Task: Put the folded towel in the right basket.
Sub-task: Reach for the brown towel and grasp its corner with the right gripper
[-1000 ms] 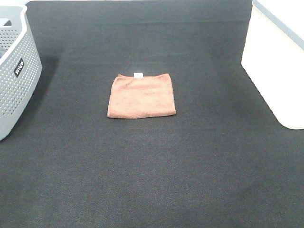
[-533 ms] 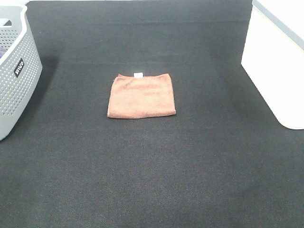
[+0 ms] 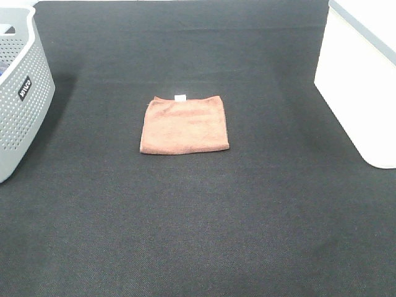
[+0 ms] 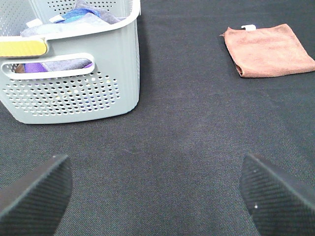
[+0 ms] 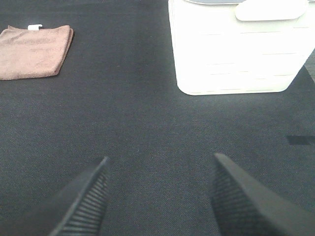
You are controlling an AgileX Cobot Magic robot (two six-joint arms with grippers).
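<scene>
- Across the whole work surface lies a black mat [image 3: 198, 235], and everything else sits on it.
- At the right edge stands the white basket [image 3: 365, 93], only partly in the high view. It is well apart from the towel, so the job will need a carry across open mat rather than a nudge.
- At the left edge is the grey basket [image 3: 18, 111], perforated, with cloths [image 4: 74, 19] already in it. It is not the target and, judging by its spot, serves only as a decoy.
- In the middle lies the towel [image 3: 184, 125], flat and folded square, between the two baskets and touching neither. It is probably laid there so either arm could reach it.
- The right gripper [image 5: 160, 196] is partly open and empty, low over bare mat, with the white basket ahead and the towel off to one side. It is on the target's side, so it looks the likelier arm for the pick.
- The left gripper [image 4: 156, 189] is spread wide and holds nothing. It hangs near the grey basket, far from the towel.
- The white tag [image 3: 180, 98] sits on the towel's far edge.
- Against the earlier high frames nothing has shifted: the towel and both baskets are in the same places, and no arm has entered that view. The pick has not begun.
</scene>
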